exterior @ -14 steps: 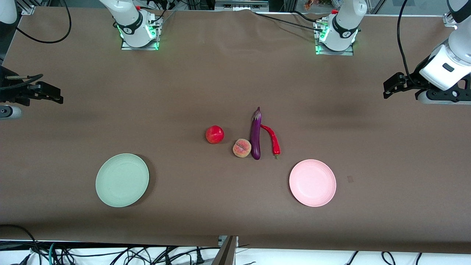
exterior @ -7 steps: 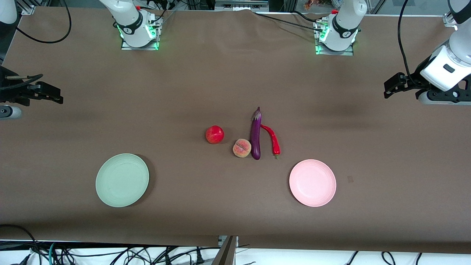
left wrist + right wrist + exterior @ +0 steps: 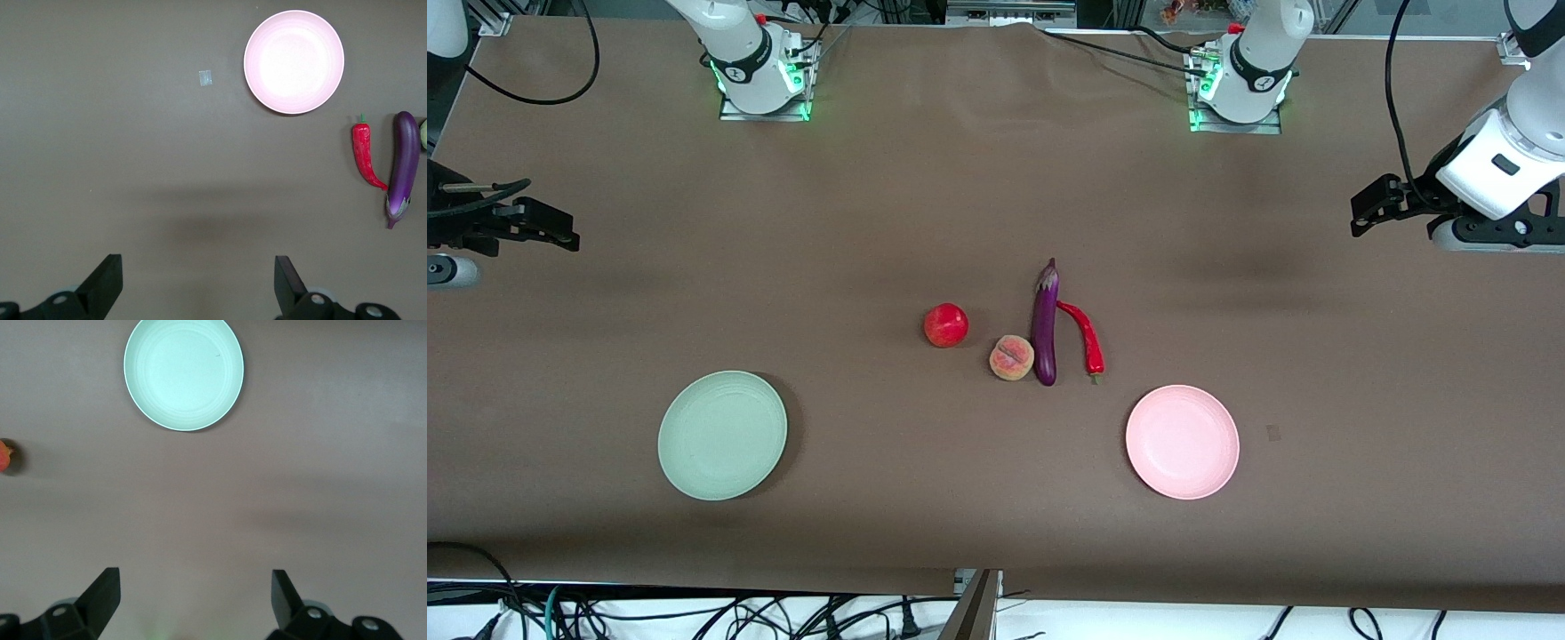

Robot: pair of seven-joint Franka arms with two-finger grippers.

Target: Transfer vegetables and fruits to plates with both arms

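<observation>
The eggplant (image 3: 1045,324) lies mid-table, long axis running toward the front camera, cap end farther from it. The chili (image 3: 1085,338) sits just beside it on the left arm's side, the peach (image 3: 1011,357) touching on the other side and the apple (image 3: 945,324) near that. Both plates are bare: pink (image 3: 1182,442), green (image 3: 722,435). The left gripper (image 3: 197,283) hangs over its end of the table, fingers wide and empty, probably the closer reach for the vegetables. The right gripper (image 3: 193,600) waits over its own end, also spread, holding nothing.

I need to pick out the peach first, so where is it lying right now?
The peach lies mid-table, touching the eggplant, nearer the front camera than the apple.
</observation>
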